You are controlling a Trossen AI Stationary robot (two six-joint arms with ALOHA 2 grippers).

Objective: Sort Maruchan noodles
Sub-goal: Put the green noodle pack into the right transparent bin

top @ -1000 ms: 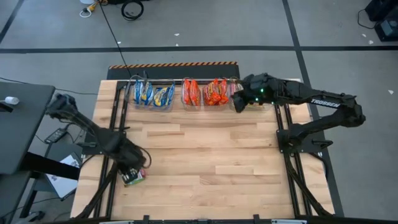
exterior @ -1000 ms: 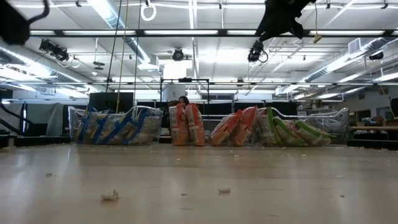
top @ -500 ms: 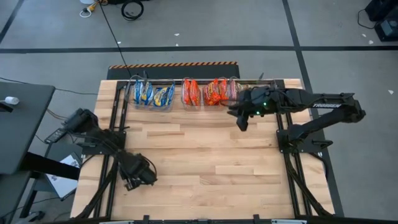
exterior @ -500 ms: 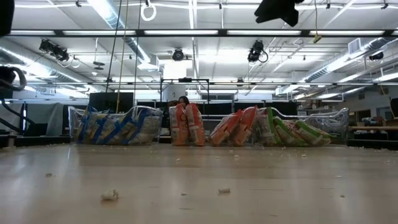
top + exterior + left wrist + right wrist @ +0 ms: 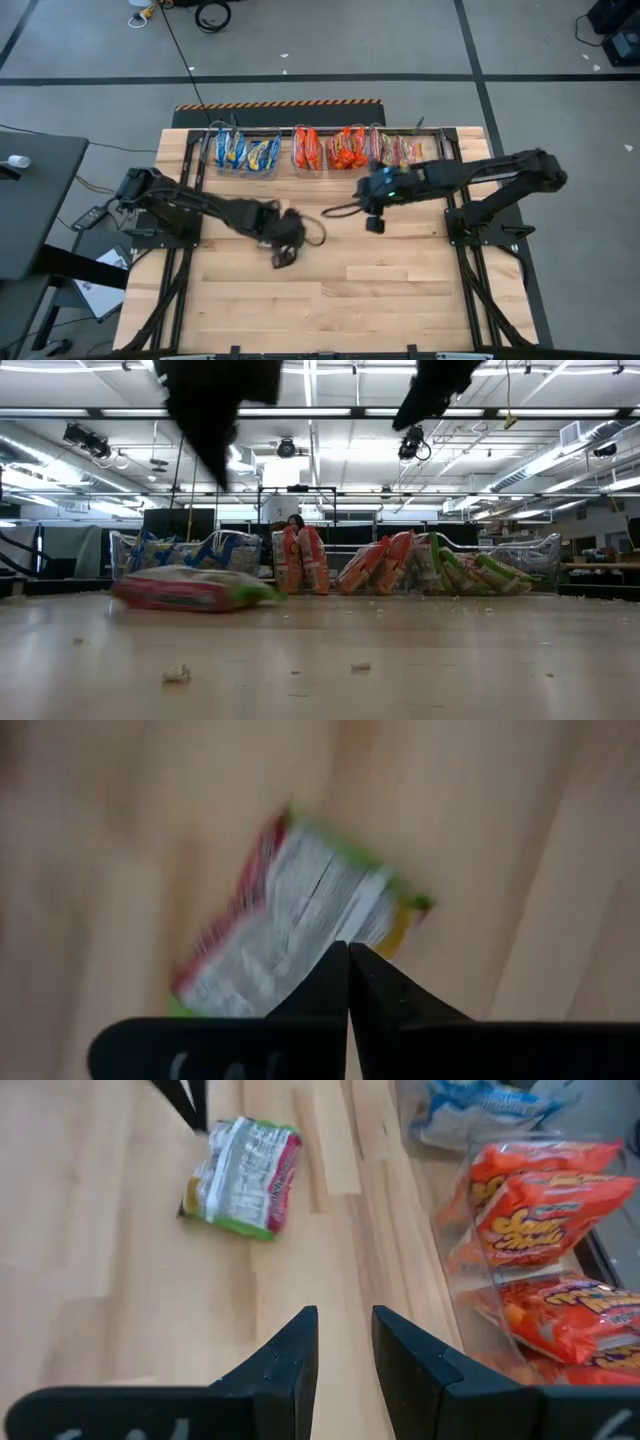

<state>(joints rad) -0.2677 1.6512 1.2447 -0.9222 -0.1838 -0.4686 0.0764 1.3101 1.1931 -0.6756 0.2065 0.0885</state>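
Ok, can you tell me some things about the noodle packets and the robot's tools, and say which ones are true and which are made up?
1. A green-and-pink packet lies flat on the wooden table. True.
2. The left tool is squeezing that packet. False: its fingers are shut on nothing, and the packet lies loose on the table beyond them.
3. The orange packets stand in a clear bin. True.
4. The right tool carries an orange packet. False: its fingers stand a little apart with only bare wood between them.
5. The blue packets are scattered over the table. False: they sit in their own bin at the back.
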